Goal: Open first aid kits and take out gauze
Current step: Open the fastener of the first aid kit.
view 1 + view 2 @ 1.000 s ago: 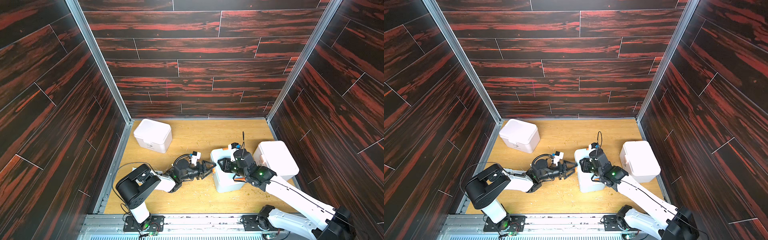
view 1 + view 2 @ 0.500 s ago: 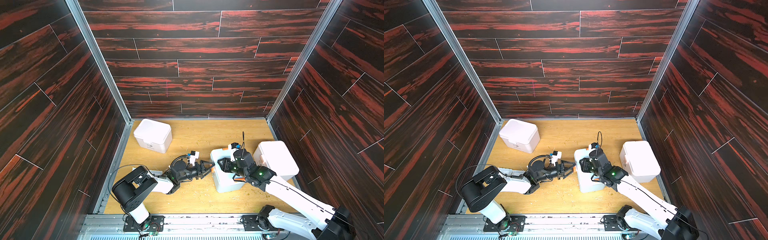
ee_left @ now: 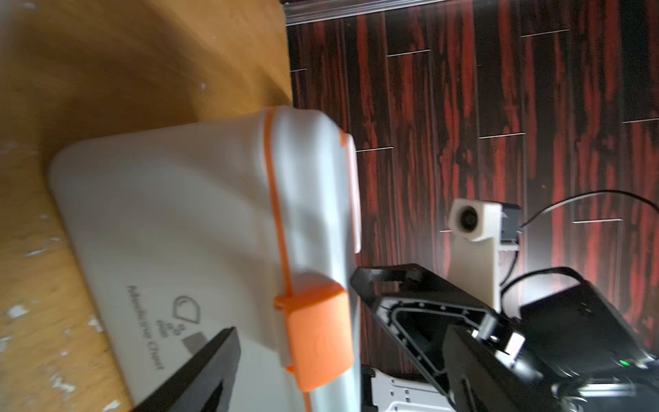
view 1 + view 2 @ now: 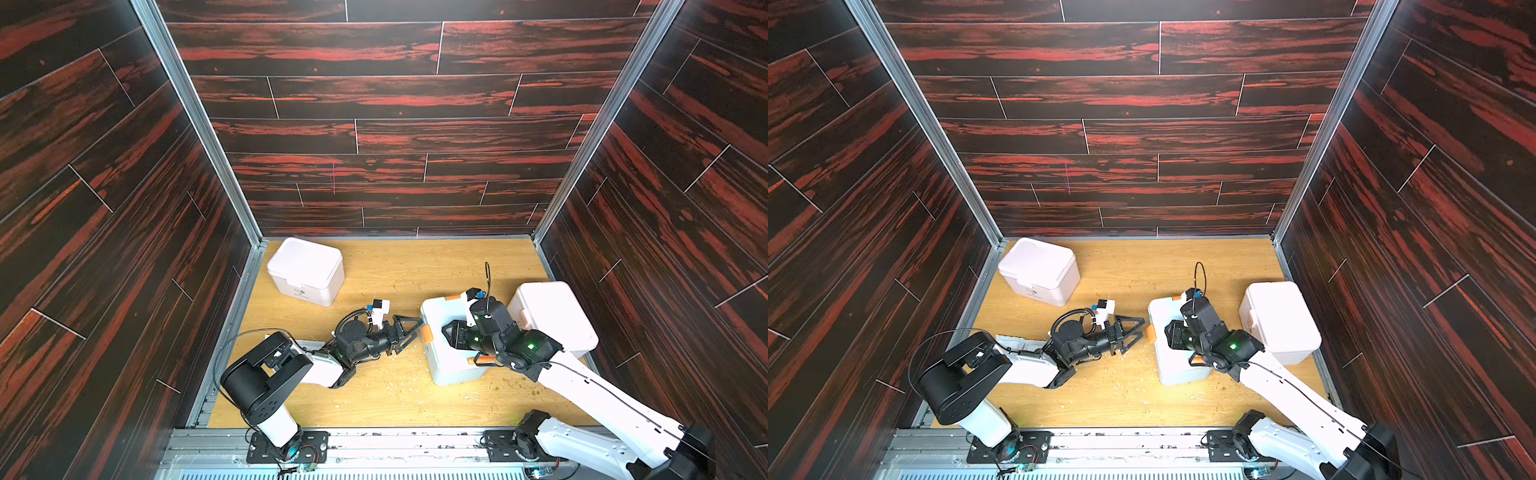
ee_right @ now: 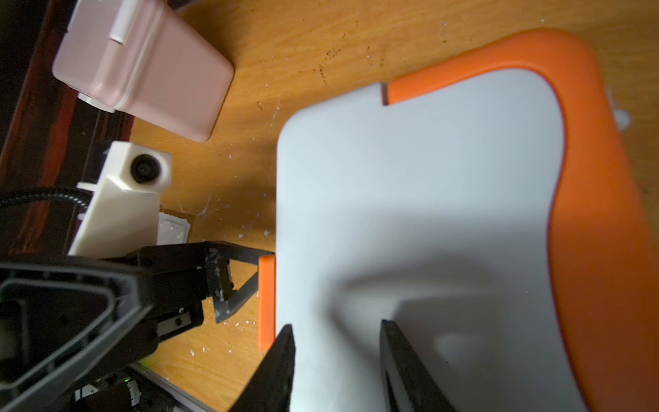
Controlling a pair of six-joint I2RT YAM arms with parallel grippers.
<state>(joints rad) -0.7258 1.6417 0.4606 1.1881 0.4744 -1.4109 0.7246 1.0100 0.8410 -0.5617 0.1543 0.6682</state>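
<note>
— On the wooden tabletop (image 4: pixel 374 399), in both top views?
— Three closed first aid kits (image 4: pixel 305 270) are seen. The left gripper (image 4: pixel 417 328) is spread wide beside the orange-trimmed kit (image 4: pixel 444 365), at its latch (image 4: pixel 427 333). The right gripper (image 4: pixel 449 337) is set over its lid (image 4: pixel 436 309). A gauze packet (image 4: pixel 1017 344) is half covered by the left arm (image 4: pixel 320 370).
— Left wrist view?
— Blurred lettering (image 3: pixel 146 328) is read as "Medicine Chest".
— Right wrist view?
— The right fingers (image 5: pixel 281 360) are seen parted above the lid.

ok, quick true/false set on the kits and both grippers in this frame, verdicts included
1. The orange-trimmed kit has its lid down. True.
2. The left gripper is clamped on the orange latch. False: its jaws are wide open beside the latch.
3. The right gripper is over the orange-trimmed kit's lid. True.
4. The right-side kit is open. False: its lid is closed.
5. The far-left kit touches the orange-trimmed kit. False: they stand well apart.
</note>
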